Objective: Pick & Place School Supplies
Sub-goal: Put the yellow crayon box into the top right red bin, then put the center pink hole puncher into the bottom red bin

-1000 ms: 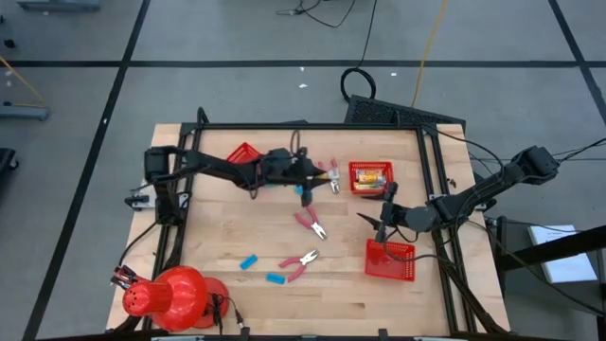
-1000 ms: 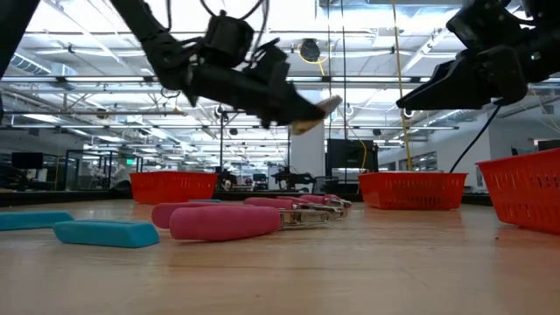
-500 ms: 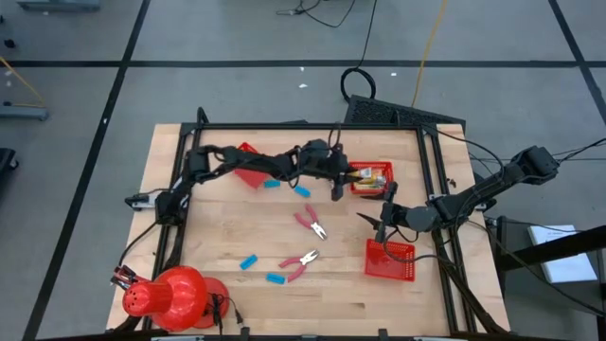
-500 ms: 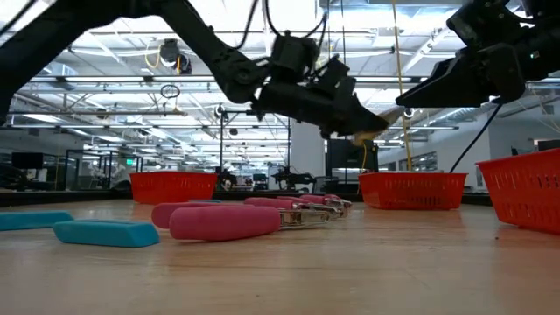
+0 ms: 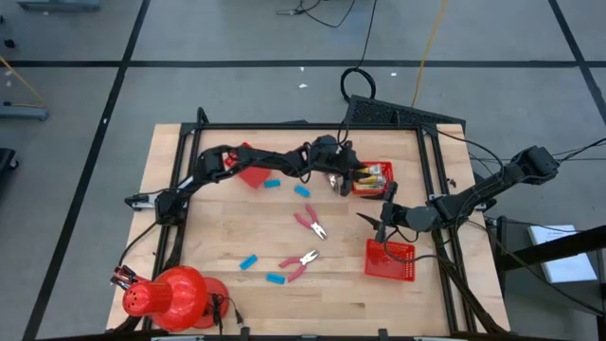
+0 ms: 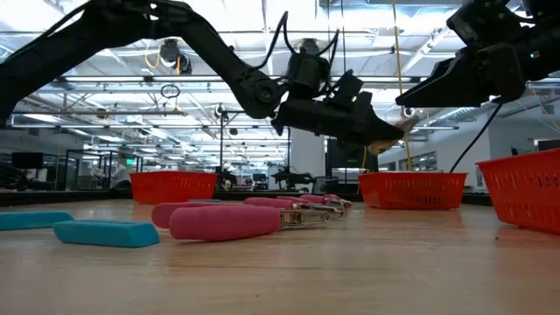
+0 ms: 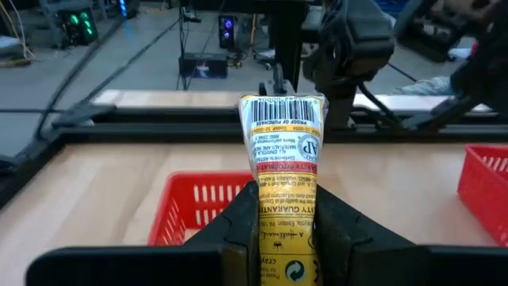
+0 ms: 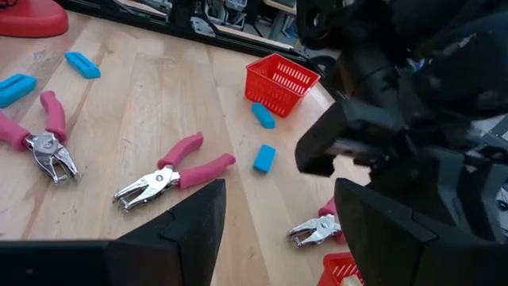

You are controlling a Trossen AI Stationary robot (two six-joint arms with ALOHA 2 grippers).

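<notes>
My left gripper (image 5: pixel 342 178) reaches across the far side of the table. It is shut on a yellow-and-white packet (image 7: pixel 282 151) and hovers at the left rim of a red mesh basket (image 5: pixel 388 182) that holds more packets. In the low view my left gripper (image 6: pixel 385 137) is well above the table. My right gripper (image 5: pixel 379 224) hangs open above the table, just beyond a second red basket (image 5: pixel 370 261). Light-blue erasers (image 5: pixel 272 183), (image 5: pixel 248 260) and red-handled pliers (image 5: pixel 311 224), (image 5: pixel 301 263) lie flat on the wood. My left gripper pinches the packet between its two fingers (image 7: pixel 238 226) at its rear part (image 7: pixel 282 230). The barcode end (image 7: pixel 282 115) sticks out forward beyond the fingertips. The packet is lifted clear, roughly level and in line with the fingers, above the basket's rim (image 7: pixel 198 208).
A third red basket (image 5: pixel 248 163) sits far left, under the left arm. A red dome-shaped object (image 5: pixel 170 296) stands at the near-left corner. Black frame rails run along the table's edges. Bare wood lies between the pliers and the near edge.
My left gripper has carried the packet toward the table's right, from the far middle of the table to the rim of the far-right basket, staying shut on it. Two blue erasers it covered now show. My right arm kept still.
</notes>
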